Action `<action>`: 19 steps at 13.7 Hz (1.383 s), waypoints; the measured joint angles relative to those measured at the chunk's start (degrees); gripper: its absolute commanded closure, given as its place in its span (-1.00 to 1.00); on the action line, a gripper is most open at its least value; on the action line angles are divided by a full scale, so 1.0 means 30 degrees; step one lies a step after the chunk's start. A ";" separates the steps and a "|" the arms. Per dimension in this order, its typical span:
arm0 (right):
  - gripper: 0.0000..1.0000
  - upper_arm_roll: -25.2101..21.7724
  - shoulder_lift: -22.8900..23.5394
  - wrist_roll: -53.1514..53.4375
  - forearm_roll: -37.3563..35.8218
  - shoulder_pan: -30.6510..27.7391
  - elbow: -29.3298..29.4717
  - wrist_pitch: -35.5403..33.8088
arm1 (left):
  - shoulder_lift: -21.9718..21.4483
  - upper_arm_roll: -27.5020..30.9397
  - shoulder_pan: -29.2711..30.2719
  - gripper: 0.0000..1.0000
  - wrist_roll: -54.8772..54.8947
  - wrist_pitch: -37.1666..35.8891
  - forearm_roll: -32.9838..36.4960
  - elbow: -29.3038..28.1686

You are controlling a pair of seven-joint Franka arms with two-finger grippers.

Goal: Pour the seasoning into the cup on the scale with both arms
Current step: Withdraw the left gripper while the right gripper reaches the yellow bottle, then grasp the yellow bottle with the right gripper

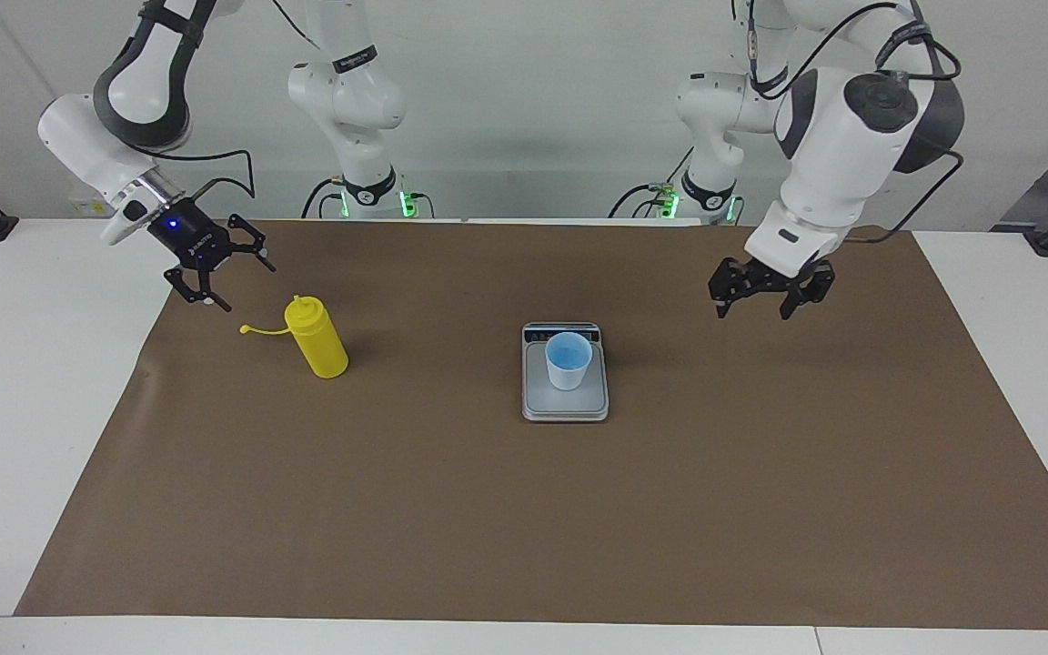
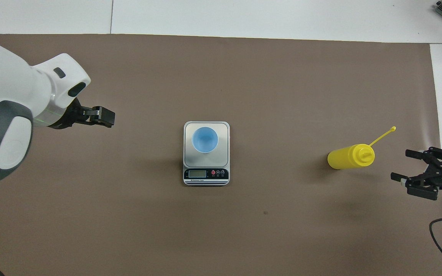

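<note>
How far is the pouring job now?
Done: the cup stands on the scale. In hand: nothing; the right gripper, open, hangs near the upright seasoning bottle, while the left gripper, open, hangs apart from the scale. Left: grasping and pouring.
</note>
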 measured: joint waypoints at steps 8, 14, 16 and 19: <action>-1.00 0.0002 0.3788 -0.8827 0.5116 -0.0474 -0.0868 -0.1211 | -0.0588 0.0017 0.1575 -1.00 0.1967 -0.0387 0.0001 -0.0047; -1.00 0.0178 0.6585 -1.2895 0.8680 0.0089 -0.0592 -0.2679 | -0.0673 0.0007 0.2686 -1.00 0.2156 -0.1383 0.0001 0.1526; -1.00 0.0200 0.6586 -1.2894 0.9602 0.0753 -0.0499 -0.2677 | -0.0737 -0.0022 0.2686 -1.00 0.2156 -0.2034 0.0001 0.1996; -1.00 0.0203 0.6618 -1.2894 1.0143 0.1289 -0.0499 -0.2646 | -0.0749 -0.0024 0.2686 -1.00 0.2154 -0.2143 0.0001 0.1866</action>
